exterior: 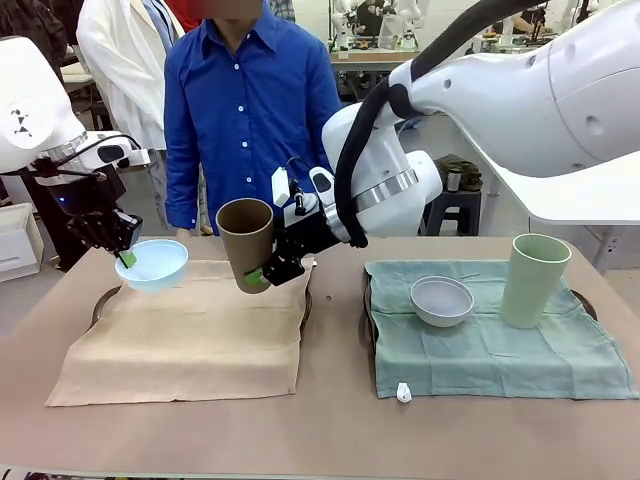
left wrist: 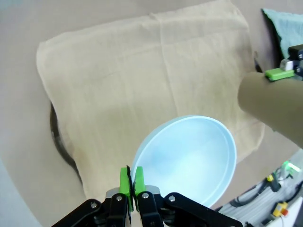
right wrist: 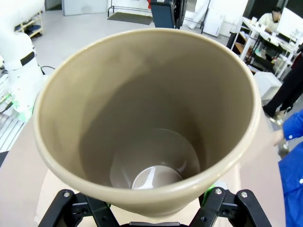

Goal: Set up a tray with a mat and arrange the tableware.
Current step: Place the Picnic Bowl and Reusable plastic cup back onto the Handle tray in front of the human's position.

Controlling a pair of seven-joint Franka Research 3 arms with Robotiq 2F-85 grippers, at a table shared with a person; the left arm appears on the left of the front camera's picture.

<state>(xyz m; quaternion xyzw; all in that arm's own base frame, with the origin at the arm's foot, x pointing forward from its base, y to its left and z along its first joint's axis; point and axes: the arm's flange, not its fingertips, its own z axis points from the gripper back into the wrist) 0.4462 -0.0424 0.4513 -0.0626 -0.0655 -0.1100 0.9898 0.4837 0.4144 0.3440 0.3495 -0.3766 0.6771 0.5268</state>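
Above the beige mat (exterior: 185,335), left gripper (exterior: 124,257) pinches one light blue bowl (exterior: 153,264), right gripper (exterior: 262,272) clasps one brown cup (exterior: 245,240), one whitish-grey bowl (exterior: 441,299) and one pale green cup (exterior: 533,279) on the green mat (exterior: 490,345).

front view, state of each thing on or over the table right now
light blue bowl: held by its rim in the left hand, lifted over the beige mat
brown cup: gripped near its base by the right hand, lifted, mouth up
whitish-grey bowl: resting upright on the green mat
pale green cup: standing upright on the green mat
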